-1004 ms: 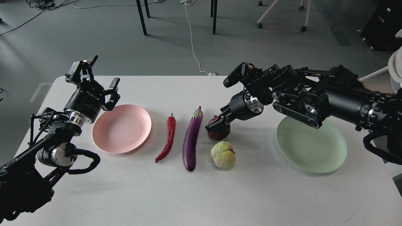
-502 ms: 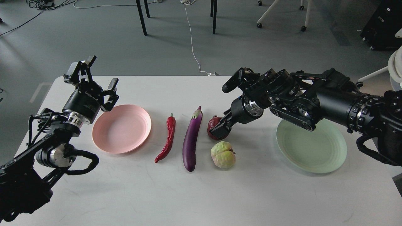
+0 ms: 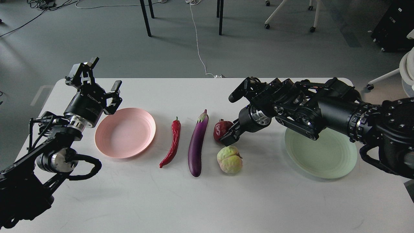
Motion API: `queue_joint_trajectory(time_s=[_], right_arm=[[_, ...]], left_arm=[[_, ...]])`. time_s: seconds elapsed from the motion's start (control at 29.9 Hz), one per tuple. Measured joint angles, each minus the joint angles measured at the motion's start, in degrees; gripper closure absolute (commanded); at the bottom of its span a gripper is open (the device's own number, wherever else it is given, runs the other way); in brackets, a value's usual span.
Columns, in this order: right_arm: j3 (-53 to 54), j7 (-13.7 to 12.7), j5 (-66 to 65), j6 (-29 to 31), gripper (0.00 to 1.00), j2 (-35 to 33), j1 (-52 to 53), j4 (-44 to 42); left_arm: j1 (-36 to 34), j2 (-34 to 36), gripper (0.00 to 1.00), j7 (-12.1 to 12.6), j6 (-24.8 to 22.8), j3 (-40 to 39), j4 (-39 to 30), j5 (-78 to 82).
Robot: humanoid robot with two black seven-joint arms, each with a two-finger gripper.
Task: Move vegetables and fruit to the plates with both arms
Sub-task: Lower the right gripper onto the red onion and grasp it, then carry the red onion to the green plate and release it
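A purple eggplant (image 3: 197,145) and a red chili pepper (image 3: 173,142) lie side by side at the table's middle. A dark red pomegranate-like fruit (image 3: 221,127) sits right of the eggplant's stem, and a lumpy yellow-green fruit (image 3: 229,159) lies in front of it. The pink plate (image 3: 125,133) is at the left and the mint green plate (image 3: 320,153) at the right; both are empty. My right gripper (image 3: 229,135) is low against the pomegranate's right side; its dark fingers cannot be told apart. My left gripper (image 3: 102,76) is open and empty, raised behind the pink plate's left rim.
The white table (image 3: 207,200) has its far edge just behind the arms. My right forearm (image 3: 323,106) hangs over the green plate's far rim. Chair and table legs (image 3: 221,16) and a white cable (image 3: 197,42) are on the floor beyond.
My right gripper has slid down and to the right, from over the pomegranate to its right side, uncovering more of the fruit. The left arm has barely moved.
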Motion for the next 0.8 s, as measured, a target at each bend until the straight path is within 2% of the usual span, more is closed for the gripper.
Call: queue_joint_trajectory(time_s=[0.27,0.5,0.6,0.8], right_arm=[[-0.1,0.0,0.1,0.0,0.55,-0.1,0.7,-0.4],[-0.1,0.0,0.2,0.0,0.55,-2.5,2.7,0.6],[-0.1,0.0,0.3,0.0,0.55,-7.0,4.3,3.5],[0.0,0.0,0.1,0.0,0.55,-20.4,6.2,12.0]], left_arm=[[0.1,0.1,0.01,0.0,0.0,0.0,0.0,0.0],[0.1,0.1,0.01,0.0,0.0,0.0,0.0,0.0],[0.1,0.4,0.01,0.0,0.0,0.0,0.0,0.0],[0.1,1.1,0.01,0.0,-0.2,0.0,0.0,0.0]])
